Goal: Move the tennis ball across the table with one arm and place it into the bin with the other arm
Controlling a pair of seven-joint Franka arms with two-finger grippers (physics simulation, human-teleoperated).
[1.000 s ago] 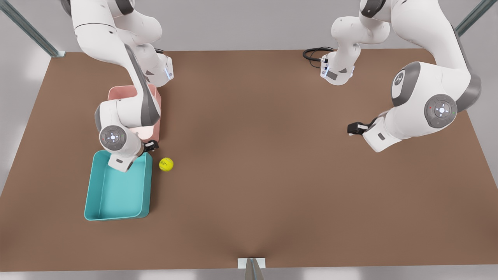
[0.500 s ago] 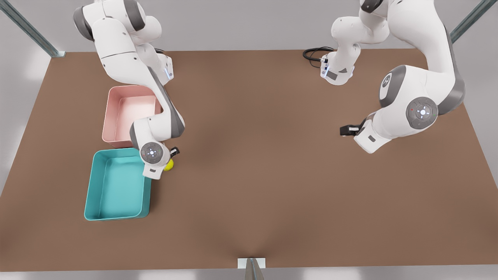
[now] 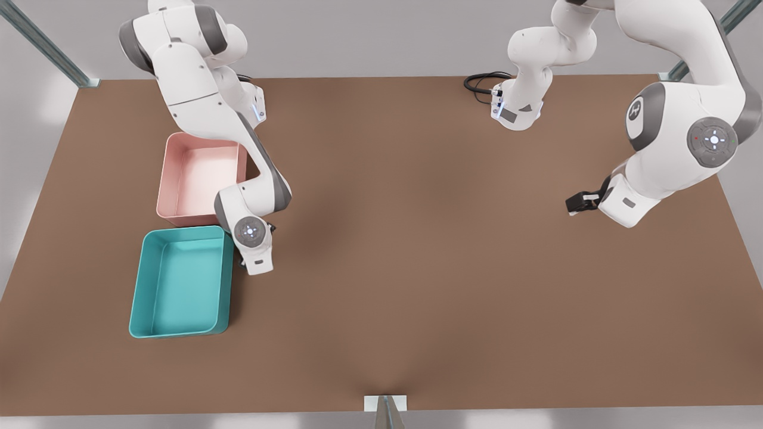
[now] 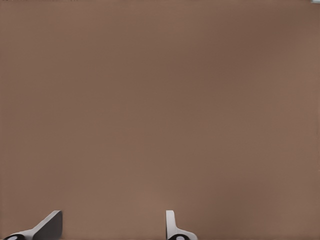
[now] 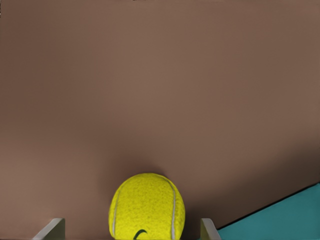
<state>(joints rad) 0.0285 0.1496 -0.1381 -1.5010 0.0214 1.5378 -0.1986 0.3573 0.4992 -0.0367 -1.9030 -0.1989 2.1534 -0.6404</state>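
The yellow-green tennis ball rests on the brown table, just beside the teal bin. In the right wrist view, a corner of the bin lies close to the ball. My right gripper is open and straddles the ball, one finger on each side with gaps showing. In the front view that arm's wrist hangs over the ball and hides it. My left gripper waits open above bare table at the front view's right, with nothing between its fingers.
A pink tray stands directly behind the teal bin, touching or nearly touching it. A black cable loops at the far edge near the arm base on the front view's right. Bare tabletop spans the middle.
The right arm swung from over the bin to over the ball and came down around it, hiding it in the front view. The left arm drew back toward the front view's right.
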